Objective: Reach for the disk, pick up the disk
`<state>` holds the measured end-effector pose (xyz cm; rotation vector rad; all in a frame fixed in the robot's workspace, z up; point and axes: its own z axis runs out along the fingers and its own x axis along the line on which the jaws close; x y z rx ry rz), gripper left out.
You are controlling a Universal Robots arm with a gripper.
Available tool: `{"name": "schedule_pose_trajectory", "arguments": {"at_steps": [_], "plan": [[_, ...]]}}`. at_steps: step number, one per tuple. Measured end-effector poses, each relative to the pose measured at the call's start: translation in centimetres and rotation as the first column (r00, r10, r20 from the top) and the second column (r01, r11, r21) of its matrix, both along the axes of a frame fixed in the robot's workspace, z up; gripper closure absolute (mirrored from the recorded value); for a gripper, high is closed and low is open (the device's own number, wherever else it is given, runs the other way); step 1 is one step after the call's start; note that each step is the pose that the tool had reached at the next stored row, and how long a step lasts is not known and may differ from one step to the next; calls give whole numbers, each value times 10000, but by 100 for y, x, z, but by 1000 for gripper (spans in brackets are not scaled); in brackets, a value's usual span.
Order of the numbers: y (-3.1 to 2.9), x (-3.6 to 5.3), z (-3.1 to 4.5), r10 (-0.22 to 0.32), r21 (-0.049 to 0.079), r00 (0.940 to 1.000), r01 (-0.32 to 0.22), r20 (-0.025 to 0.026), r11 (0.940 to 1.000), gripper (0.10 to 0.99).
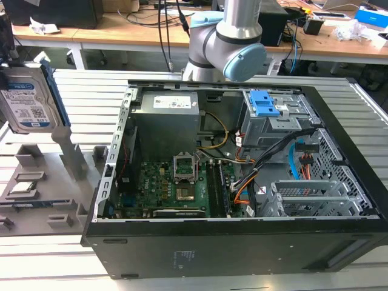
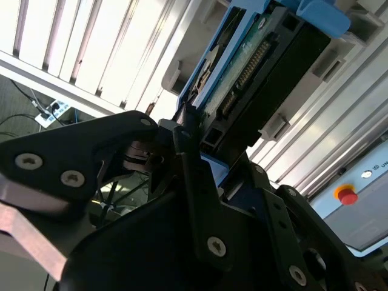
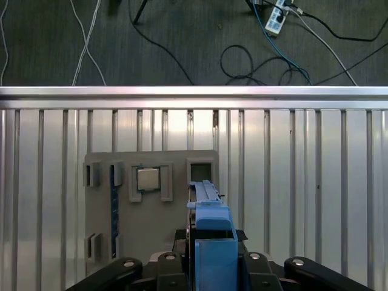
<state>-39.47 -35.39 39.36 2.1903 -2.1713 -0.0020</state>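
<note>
Your gripper (image 3: 212, 264) clamps the disk (image 1: 29, 97), partly cropped in the exterior view; the first wrist view reveals a grey tray (image 3: 145, 224) beneath.

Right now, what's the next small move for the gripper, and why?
Probably a short straight lift: the gripper looks closed on the upright disk, which sits close above the grey holder, so sideways travel could snag.

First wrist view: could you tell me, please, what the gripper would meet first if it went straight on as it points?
The disk, edge-on right at the gripper; beyond it, probably the grey holder plate, though depth is unclear.
</note>
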Motion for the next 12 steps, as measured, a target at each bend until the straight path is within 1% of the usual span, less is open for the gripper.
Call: {"name": "schedule_pose_trajectory", "arguments": {"at_steps": [6,7,9,12], "plan": [[0,19,119,0,0,10000,0,-7,10000,722],[0,24,148,0,0,10000,0,-8,10000,722],[0,29,180,0,0,10000,0,-11,10000,722],[0,47,288,0,0,10000,0,-17,10000,722]]}}
